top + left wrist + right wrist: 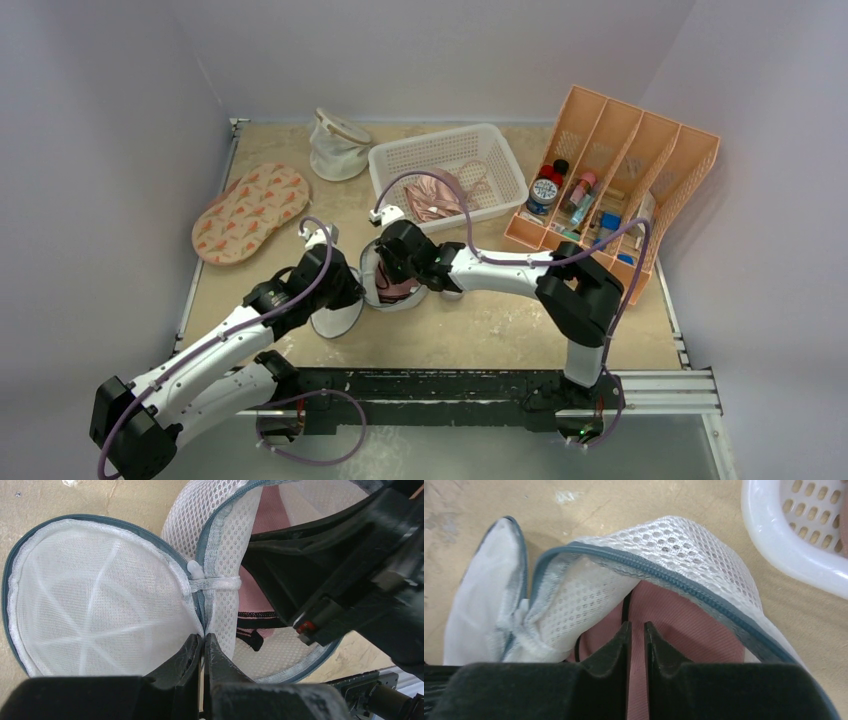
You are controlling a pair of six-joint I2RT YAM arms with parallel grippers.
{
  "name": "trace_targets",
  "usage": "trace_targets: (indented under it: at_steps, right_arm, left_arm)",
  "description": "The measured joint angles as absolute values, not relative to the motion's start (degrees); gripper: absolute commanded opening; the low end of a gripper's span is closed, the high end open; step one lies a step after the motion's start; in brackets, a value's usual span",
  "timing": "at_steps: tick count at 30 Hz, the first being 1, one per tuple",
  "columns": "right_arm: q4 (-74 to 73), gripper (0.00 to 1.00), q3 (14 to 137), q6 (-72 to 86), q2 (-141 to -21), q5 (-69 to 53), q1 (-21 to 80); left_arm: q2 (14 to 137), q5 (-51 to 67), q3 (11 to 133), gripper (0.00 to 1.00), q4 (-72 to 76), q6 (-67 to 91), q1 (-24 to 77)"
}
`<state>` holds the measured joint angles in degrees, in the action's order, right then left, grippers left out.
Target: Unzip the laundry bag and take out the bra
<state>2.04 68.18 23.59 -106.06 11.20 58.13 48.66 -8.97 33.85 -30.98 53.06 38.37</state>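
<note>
Over the worktop (500, 335), our left hand (204, 650) is pinching the laundry bag (100, 600); our right hand (637, 635) is closing on the bra (684, 625).

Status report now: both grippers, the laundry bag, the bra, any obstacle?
Left gripper shut on round white mesh laundry bag at the hinge, lid open. Right gripper in bag mouth, fingers near-closed over pink padded bra, grip unconfirmed. No obstacle seen.

White mesh cloth is seen on the bag (100, 605), matt pink fabric on the bra (684, 625), glossy plastic on the basket (794, 545).
</note>
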Motion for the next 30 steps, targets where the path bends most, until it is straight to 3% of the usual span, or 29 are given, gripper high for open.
trace_targets:
  at_steps: [4,7,14,20,23,28,30]
  right_arm:
    - [1.9,0.08,68.2,23.7,-104.1,10.9,58.1]
    - [1.7,0.09,68.6,23.8,-103.7,10.8,58.1]
    - [2.2,0.35,68.6,23.6,-103.8,8.9,58.1]
    - [4.7,0.41,69.6,23.4,-107.8,7.9,58.1]
    - [5.4,0.33,69.6,23.5,-110.3,7.8,58.1]
    - [6.5,0.04,69.6,23.6,-111.6,7.9,58.1]
    - [6.4,0.00,69.6,23.8,-111.2,7.7,58.1]
  left_arm:
    - [48.7,-9.0,33.8,0.00,-31.0,53.1,38.4]
    - [48.8,-9.0,33.8,0.00,-31.0,53.1,38.4]
    - [48.8,-9.0,33.8,0.00,-31.0,53.1,38.4]
    - [49.0,-9.0,33.8,0.00,-31.0,53.2,38.4]
    - [49.1,-9.0,33.8,0.00,-31.0,53.3,38.4]
    - [49.1,-9.0,33.8,0.00,-31.1,53.4,38.4]
    - [49.1,-9.0,33.8,0.00,-31.1,53.4,38.4]
